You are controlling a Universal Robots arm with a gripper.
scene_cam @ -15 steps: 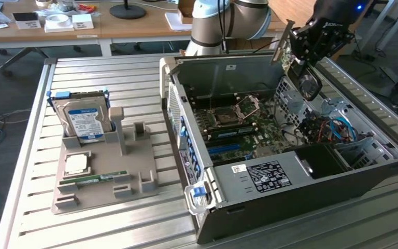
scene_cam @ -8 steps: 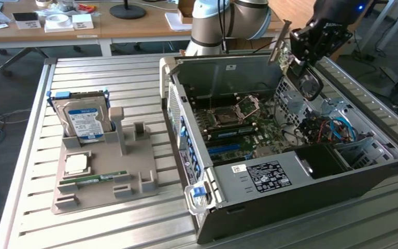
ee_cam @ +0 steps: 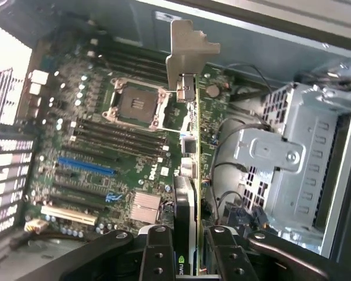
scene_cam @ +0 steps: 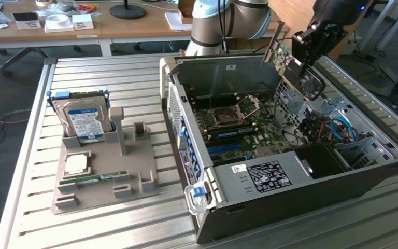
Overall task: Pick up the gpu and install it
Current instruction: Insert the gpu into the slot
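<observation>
Black-jawed and closest to the lens in the wrist view, the gripper (ee_cam: 190, 249) is clamped narrowly on the gpu (ee_cam: 185, 199), one jaw on each face. The card hangs edge-on, its connector edge turned toward the motherboard (ee_cam: 93, 134) beneath, as seating it in a slot would need. Its silvery end bracket (ee_cam: 186, 50) points across the line of the slots, not to the rear wall of the case, where such brackets fasten. Under and to one side lie the bare CPU socket (ee_cam: 134, 105), a blue expansion slot (ee_cam: 85, 167) and a white one (ee_cam: 70, 215); the card touches none of them. A metal drive cage (ee_cam: 286, 164) stands on the other side.

From the exterior view, the gripper (scene_cam: 308, 44) holds the gpu (scene_cam: 299, 75) in the air over the far corner of the open computer case (scene_cam: 282, 207), which lies on its side so the motherboard (scene_cam: 233, 124) faces up. Well apart, toward the exterior view's left, a grey parts tray (scene_cam: 137, 181) on the slatted table (scene_cam: 116, 72) keeps a hard drive (scene_cam: 85, 122) upright and a RAM stick (scene_cam: 91, 180) lying flat.
</observation>
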